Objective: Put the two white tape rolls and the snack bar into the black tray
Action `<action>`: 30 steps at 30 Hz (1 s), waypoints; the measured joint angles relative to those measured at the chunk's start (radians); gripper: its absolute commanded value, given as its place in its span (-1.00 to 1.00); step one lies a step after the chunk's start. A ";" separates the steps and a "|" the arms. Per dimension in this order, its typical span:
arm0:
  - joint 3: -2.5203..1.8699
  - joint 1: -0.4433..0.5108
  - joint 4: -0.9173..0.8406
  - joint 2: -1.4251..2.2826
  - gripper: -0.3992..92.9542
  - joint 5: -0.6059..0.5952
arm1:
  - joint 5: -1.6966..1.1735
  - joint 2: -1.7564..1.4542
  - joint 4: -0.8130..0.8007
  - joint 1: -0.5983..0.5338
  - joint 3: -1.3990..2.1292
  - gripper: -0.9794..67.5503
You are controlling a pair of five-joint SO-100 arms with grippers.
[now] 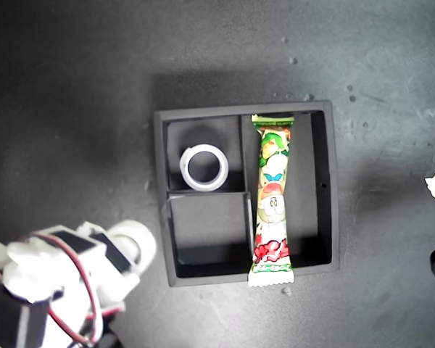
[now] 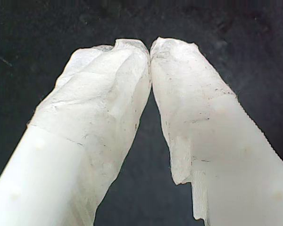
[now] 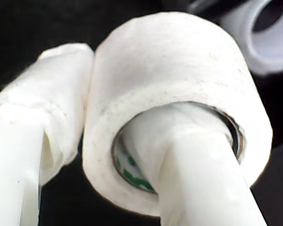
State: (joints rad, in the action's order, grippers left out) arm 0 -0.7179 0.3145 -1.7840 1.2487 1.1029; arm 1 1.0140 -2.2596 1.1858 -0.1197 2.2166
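My second tool grips a white tape roll, one finger through its green-printed core, one outside. My first tool is closed and empty over the dark surface. In the black tray, another tape roll and the snack bar lie; its print is unreadable.

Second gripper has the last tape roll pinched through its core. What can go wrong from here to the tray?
My second gripper holds the tape roll by one wall only, one finger through the core; it may pivot or slide off in transit.

The free small square of the black tray looks about one and a half times as wide as the seated roll; an off-centre release could leave the roll perched on a divider.

The snack bar overhangs the tray wall; a bump could shift it.
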 measured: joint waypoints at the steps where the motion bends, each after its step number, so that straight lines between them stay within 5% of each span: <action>1: 0.123 -0.006 -0.009 -0.087 -0.99 -0.017 | 0.000 0.000 -0.011 -0.005 0.008 -0.98; 13: 0.649 -0.028 -0.028 -0.647 -0.95 -0.029 | 0.018 0.000 -0.118 -0.023 0.086 -0.98; 21: 0.607 0.005 -0.028 -0.611 -0.71 -0.008 | 0.018 0.000 -0.120 -0.012 0.091 -0.98; 28: 0.472 0.000 -0.031 -0.400 -0.71 -0.018 | 0.018 0.000 -0.110 0.005 0.091 -0.98; 30: 0.350 -0.021 -0.031 -0.259 -0.86 -0.032 | 0.018 0.000 -0.104 0.006 0.091 -0.98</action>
State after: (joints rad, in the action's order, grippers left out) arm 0 -0.3682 0.2930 -1.8147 0.9894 1.0707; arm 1 1.0324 -2.2596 1.0815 -0.1135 2.3071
